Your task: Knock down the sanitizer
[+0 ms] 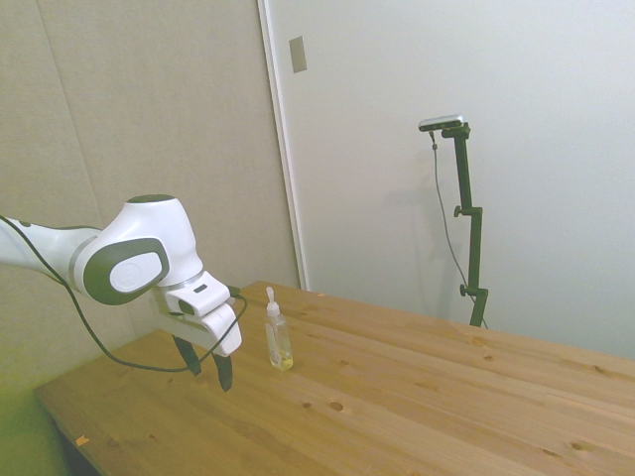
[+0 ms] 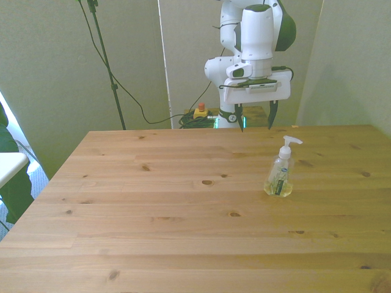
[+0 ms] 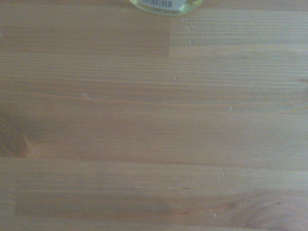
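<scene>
One sanitizer (image 1: pixel 278 339), one gripper (image 1: pixel 209 373), one wooden table (image 2: pixel 183 207); nothing else on the tabletop. Table is pale pine planks w/ dark knots, grain running across the front view. Room: beige panel wall behind the arm in the side view, a white wall w/ a white vertical strip between them and a small grey plate (image 1: pixel 298 54) high on it. In the front view, cables (image 2: pixel 131 97) hang behind the table's far edge and a small yellow box w/ a red button (image 2: pixel 200 110) sits on a wooden stand by the robot's base; a green shape shows at the front view's left edge, can't tell what. Sanitizer stands upright on the table, toward the front view's right, roughly mid-depth; clear bottle, white pump top, a shallow layer of yellowish liquid at the bottom, rest looks empty, small label on its face. Wrist view catches only its base (image 3: pixel 163 5) w/ a barcode at the frame edge, over bare wood. Gripper hangs low over the table's far part, just behind the bottle in the front view and beside it in the side view, not touching it. Its two dark fingers (image 2: pixel 271 115) point down, spread apart, nothing between them.
</scene>
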`<state>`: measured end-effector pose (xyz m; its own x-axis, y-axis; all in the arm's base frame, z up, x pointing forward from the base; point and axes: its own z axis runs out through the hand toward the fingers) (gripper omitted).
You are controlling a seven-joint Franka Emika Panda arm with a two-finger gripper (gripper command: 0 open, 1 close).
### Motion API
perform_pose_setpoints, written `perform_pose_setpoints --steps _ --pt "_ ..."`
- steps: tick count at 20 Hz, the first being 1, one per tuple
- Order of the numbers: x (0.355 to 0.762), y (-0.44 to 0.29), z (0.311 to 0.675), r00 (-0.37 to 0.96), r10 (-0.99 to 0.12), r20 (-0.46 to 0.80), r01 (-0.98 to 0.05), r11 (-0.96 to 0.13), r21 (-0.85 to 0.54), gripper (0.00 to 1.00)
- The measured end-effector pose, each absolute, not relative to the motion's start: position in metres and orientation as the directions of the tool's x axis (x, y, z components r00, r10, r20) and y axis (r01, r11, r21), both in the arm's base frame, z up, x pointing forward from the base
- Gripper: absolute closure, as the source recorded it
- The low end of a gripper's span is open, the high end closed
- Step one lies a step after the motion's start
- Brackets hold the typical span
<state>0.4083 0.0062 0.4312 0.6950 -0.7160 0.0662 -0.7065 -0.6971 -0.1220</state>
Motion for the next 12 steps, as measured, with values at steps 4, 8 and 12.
perform_pose_setpoints --steps 4,8,12 --pt "0.411 0.007 0.429 0.667 -0.738 0.098 -0.733 -0.674 -0.091 0.00" --pt "0.431 0.006 0.441 0.627 -0.761 0.166 -0.757 -0.645 -0.104 0.00" --pt "0.455 0.013 0.449 0.604 -0.768 0.215 -0.766 -0.634 -0.110 0.00"
